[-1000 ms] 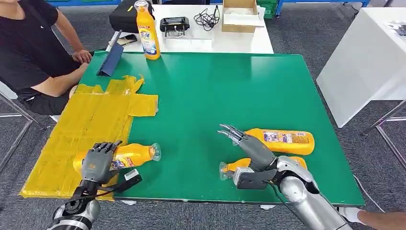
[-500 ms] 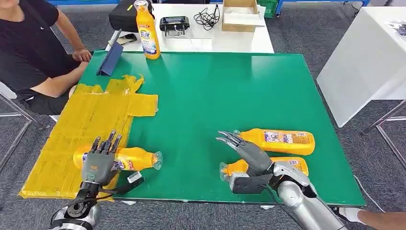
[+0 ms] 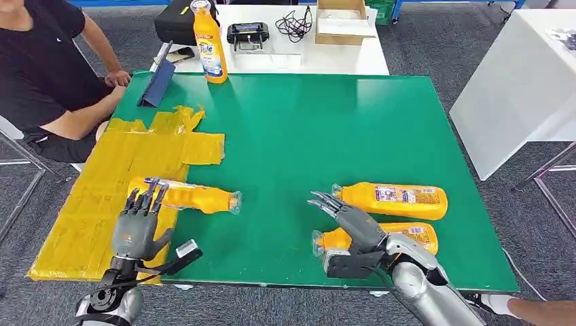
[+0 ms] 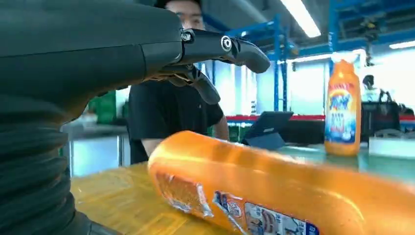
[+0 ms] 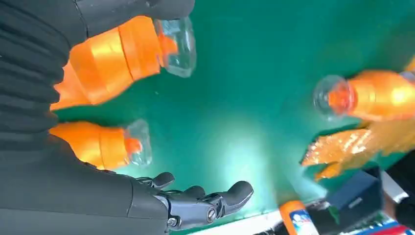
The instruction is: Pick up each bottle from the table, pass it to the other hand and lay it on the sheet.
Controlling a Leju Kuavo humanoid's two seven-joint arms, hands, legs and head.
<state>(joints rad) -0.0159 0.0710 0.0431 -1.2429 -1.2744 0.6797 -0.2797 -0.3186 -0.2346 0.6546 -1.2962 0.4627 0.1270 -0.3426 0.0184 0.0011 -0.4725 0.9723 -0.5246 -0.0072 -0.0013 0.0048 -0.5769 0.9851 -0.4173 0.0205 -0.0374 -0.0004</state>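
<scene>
you're looking at the green table (image 3: 306, 129), with the yellow sheet (image 3: 102, 197) lying along its left side. three orange bottles are lying flat on it. the far right bottle (image 3: 390, 200) is sitting on the green with its cap pointing left, and the near right bottle (image 3: 401, 236) is lying just beside it, closer to you, partly hidden under your right arm. the left bottle (image 3: 183, 195) is lying across the sheet's right edge, body on the yellow, clear cap out over the green. your left hand (image 3: 138, 227) is hovering just short of that bottle, holding nothing, fingers stretched out and slightly apart, tips near the bottle's base; whether they're touching it you can't tell. your right hand (image 3: 350, 216) is hanging over the neck of the near right bottle, fingers extended and spread, gripping nothing. a fourth bottle, the upright bottle (image 3: 207, 44), is standing at the table's far edge, with a person (image 3: 47, 68) sitting at the far left.
</scene>
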